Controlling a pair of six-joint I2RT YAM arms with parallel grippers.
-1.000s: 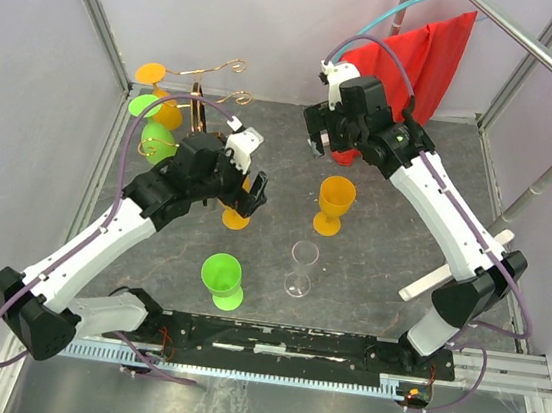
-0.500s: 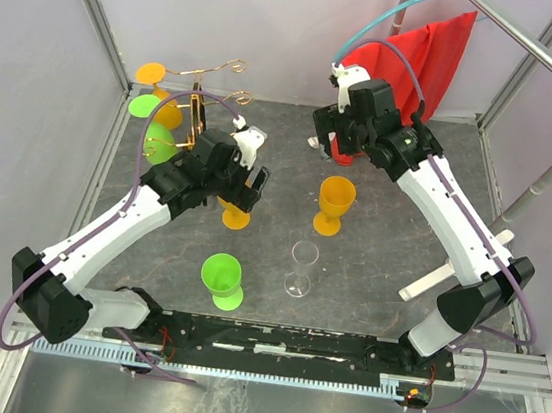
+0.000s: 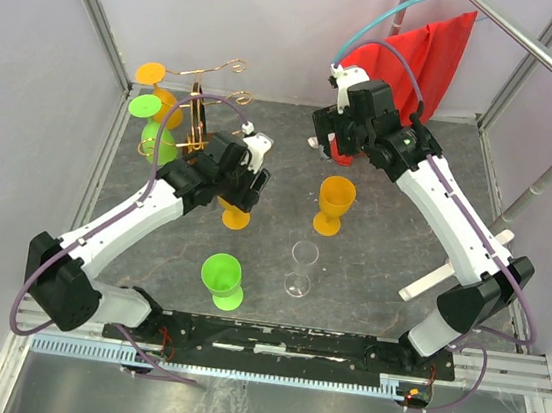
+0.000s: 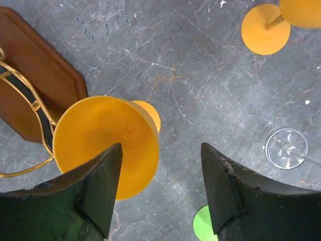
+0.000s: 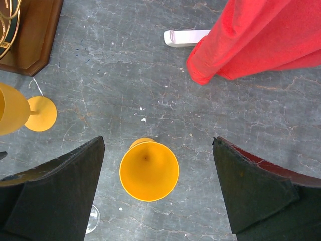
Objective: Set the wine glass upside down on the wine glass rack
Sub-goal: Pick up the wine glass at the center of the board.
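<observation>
The left gripper [image 4: 161,150], jaws spread and gripping nothing, is hovering over the upright orange glass [image 4: 103,143]. The glass is standing stem vertical and mouth up, toward 9 o'clock of the gap, partly under one finger. The rack [image 4: 45,85] is standing just beyond at 10 o'clock. The right gripper [image 5: 158,141], also spread, is hanging farther off. Compared with a second ago, the left arm is reaching farther down.

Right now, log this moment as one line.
left gripper: open, over orange glass | right gripper: open, over other orange glass
</observation>
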